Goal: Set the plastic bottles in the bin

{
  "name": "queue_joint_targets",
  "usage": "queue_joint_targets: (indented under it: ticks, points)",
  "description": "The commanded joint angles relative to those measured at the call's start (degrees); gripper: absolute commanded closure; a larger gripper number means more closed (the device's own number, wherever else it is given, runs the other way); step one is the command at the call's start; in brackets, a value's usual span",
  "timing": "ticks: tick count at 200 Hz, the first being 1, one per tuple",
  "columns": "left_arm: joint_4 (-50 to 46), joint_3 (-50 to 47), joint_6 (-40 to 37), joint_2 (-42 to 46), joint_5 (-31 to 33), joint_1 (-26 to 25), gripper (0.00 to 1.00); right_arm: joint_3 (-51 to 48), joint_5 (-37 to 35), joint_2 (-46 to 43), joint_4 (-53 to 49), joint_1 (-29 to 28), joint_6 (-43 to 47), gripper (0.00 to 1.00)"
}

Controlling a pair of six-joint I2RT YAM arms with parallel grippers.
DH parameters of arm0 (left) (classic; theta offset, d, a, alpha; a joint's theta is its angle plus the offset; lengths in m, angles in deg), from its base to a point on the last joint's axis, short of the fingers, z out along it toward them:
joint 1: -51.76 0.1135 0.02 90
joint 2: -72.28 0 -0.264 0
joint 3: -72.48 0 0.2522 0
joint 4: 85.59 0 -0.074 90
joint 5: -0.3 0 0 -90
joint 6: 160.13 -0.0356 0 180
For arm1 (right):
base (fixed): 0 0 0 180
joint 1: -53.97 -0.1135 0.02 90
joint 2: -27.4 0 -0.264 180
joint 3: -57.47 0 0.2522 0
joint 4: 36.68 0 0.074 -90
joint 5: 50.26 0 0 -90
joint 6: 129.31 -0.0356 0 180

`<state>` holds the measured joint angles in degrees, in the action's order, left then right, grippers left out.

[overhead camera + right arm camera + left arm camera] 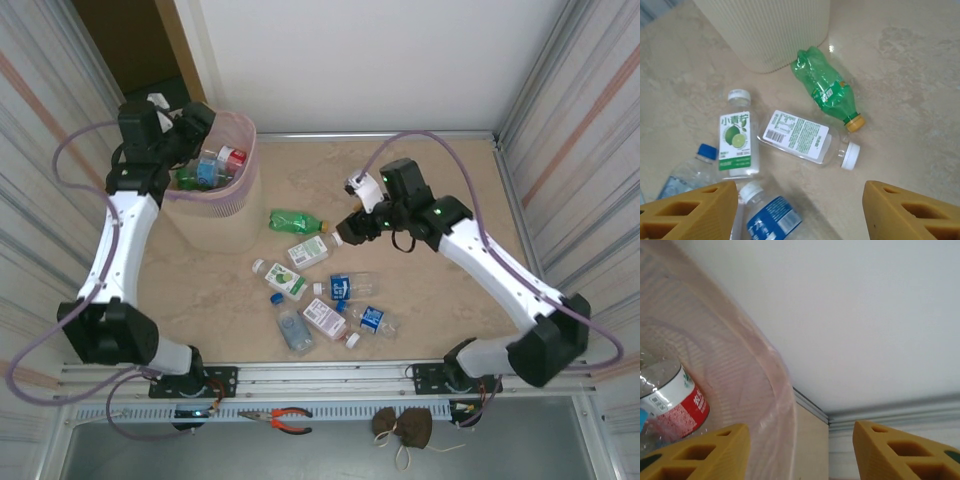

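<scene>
The beige bin (222, 215) with its pink liner (735, 365) stands at the back left and holds several bottles, one with a red label (677, 402). My left gripper (192, 122) hovers over the bin's rim, open and empty (800, 455). My right gripper (347, 233) hangs open (800, 215) above loose bottles lying on the table: a crumpled green bottle (826, 89), a clear bottle with a white label (799, 136), a lime-label bottle (737, 141) and a blue-label bottle (769, 216). Nothing sits between its fingers.
More bottles lie toward the near edge, among them a pink-label one (324, 319) and a blue-capped clear one (293, 326). Corrugated walls close in both sides. Pliers (283, 419) and a brown pouch (404, 427) lie in front of the arm bases.
</scene>
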<state>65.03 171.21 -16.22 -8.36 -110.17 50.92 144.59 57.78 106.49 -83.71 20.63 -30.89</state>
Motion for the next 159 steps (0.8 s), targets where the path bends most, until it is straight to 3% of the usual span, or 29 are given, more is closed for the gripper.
queue_joint_targets:
  ticks: [1, 24, 64, 121, 159]
  points:
    - [5.5, -4.9, -9.5, 5.8, -6.7, 0.4, 0.40, 4.3, 4.7, 6.5, -1.0, 0.4, 11.8, 0.34]
    - [11.5, -11.8, -12.1, 11.4, -11.1, 0.4, 0.35, 7.3, 4.9, 14.0, 0.8, 0.3, 17.8, 0.31]
    - [12.3, -15.9, -16.4, 16.9, -16.3, 0.4, 0.35, 16.4, 4.9, 28.3, 1.2, -0.1, 23.8, 0.28]
    - [8.8, -16.8, -19.2, 22.2, -14.9, 0.7, 0.33, 30.1, 7.3, 45.1, -0.4, -1.0, 27.5, 0.24]
    - [9.2, -17.5, -17.1, 23.2, -14.7, 0.8, 0.34, 37.7, 8.1, 53.1, -1.7, -2.2, 28.8, 0.21]
